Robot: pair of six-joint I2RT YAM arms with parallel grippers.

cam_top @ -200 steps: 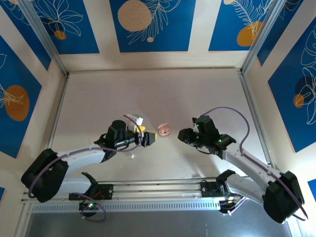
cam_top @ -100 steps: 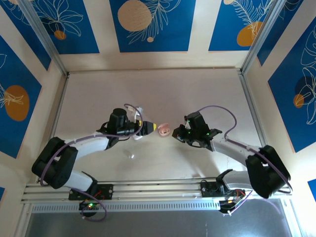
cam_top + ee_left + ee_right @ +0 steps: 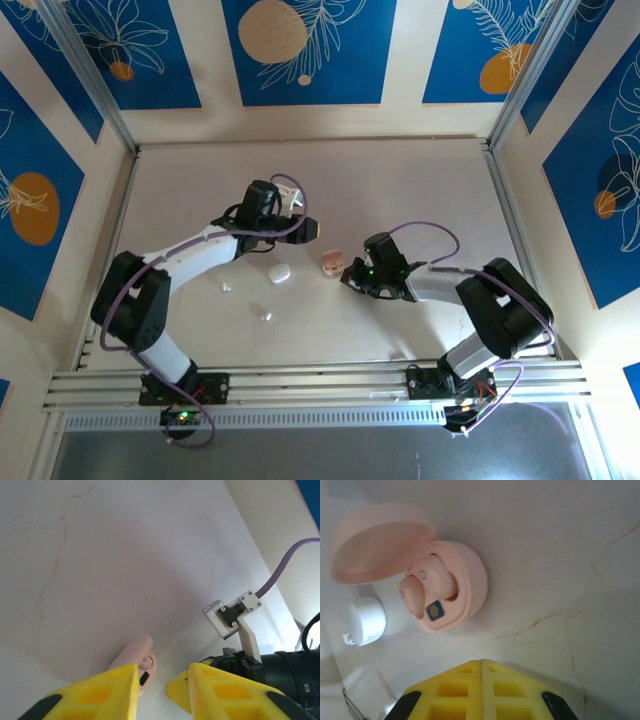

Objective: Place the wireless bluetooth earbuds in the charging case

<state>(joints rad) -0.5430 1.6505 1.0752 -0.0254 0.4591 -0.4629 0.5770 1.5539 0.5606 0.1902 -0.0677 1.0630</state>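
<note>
The pink charging case (image 3: 331, 263) lies mid-table with its lid (image 3: 379, 541) open. Two pale pink earbuds sit in its base (image 3: 470, 582). My right gripper (image 3: 346, 278) is just right of the case, low over the table, fingers (image 3: 482, 680) shut with nothing between them. My left gripper (image 3: 314, 229) hovers on the far side of the case, open and empty; in the left wrist view the pink case (image 3: 136, 661) shows past its fingertips (image 3: 152, 686). Two tiny white earbuds (image 3: 226, 288) (image 3: 265, 315) lie loose on the table to the left.
A white pebble-shaped case (image 3: 278, 271) rests left of the pink one, also seen as the white case (image 3: 366, 621). The right arm's wrist (image 3: 280, 670) is close to my left gripper. Aluminium rails (image 3: 118, 120) frame the table.
The left gripper swung up and away from the near-left to the far side, uncovering the white case. The right gripper slid left, closer to the pink case.
</note>
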